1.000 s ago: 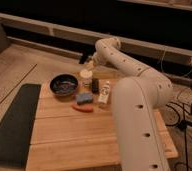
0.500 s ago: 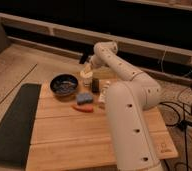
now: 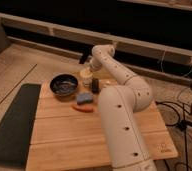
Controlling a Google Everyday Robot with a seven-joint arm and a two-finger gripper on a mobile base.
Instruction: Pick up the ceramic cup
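The ceramic cup is small, cream-white with a tan rim. It stands upright at the far edge of the wooden table, just right of the dark bowl. My white arm reaches from the near right across the table. My gripper is at the arm's far end, directly above and behind the cup and very close to it. The slim white bottle-like item is mostly hidden behind the arm.
A blue object and an orange object lie in front of the cup. A small dark item sits right of the cup. A dark mat borders the table's left side. Cables lie on the floor at right.
The arm has moved lower over the table. The gripper has moved in close over the cup. The cup, bowl and small objects have not moved.
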